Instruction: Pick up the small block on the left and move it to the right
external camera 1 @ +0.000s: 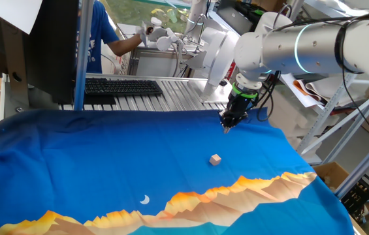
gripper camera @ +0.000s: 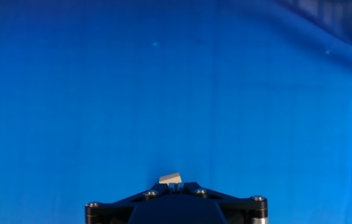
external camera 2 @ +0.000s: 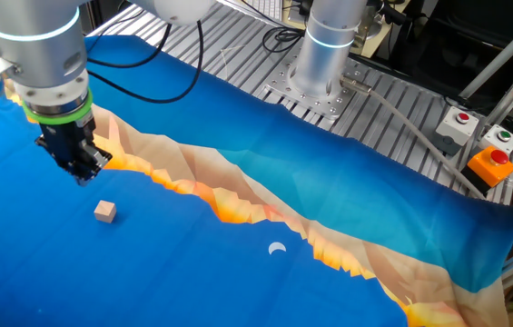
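Note:
The small block is a tiny tan cube lying on the blue cloth. It also shows in the other fixed view. My gripper hangs above the cloth, a little beyond the block, apart from it. In the other fixed view the gripper is up and left of the block. Its fingers come together to a point and hold nothing. In the hand view the gripper sits at the bottom edge, with a small pale shape just past its tips; I cannot tell whether that is the block.
A white crescent-moon print lies on the cloth toward the orange mountain pattern, also in the other fixed view. A keyboard is on the table behind the cloth, and a person is behind the table. The arm's base and a button box stand on the ribbed metal.

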Robot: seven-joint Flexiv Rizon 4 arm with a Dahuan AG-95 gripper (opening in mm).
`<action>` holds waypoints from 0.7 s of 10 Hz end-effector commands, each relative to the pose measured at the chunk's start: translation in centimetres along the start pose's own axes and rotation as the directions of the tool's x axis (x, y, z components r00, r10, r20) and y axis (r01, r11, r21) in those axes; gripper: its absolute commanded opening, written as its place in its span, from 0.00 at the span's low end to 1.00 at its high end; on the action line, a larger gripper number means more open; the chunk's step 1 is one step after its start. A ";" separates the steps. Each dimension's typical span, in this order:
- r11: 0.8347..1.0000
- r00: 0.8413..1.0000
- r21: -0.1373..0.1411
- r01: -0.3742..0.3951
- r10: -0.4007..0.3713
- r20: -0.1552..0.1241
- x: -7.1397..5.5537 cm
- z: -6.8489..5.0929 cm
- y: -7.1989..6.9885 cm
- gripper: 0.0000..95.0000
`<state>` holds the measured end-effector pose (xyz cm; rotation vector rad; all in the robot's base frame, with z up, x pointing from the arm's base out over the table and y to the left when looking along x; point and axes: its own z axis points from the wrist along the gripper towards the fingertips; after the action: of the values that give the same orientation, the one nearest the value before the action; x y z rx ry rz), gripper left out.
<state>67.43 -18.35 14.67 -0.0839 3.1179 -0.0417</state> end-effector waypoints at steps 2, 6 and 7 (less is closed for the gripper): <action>1.000 1.000 -0.001 0.001 -0.001 0.001 0.0 0.0 0.0 0.00; 1.000 1.000 0.007 -0.008 0.008 -0.021 0.0 0.0 0.0 0.00; 1.000 0.999 0.012 -0.009 0.009 -0.039 0.0 0.0 0.0 0.00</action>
<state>67.28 -18.37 14.69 -0.0626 3.1494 -0.0635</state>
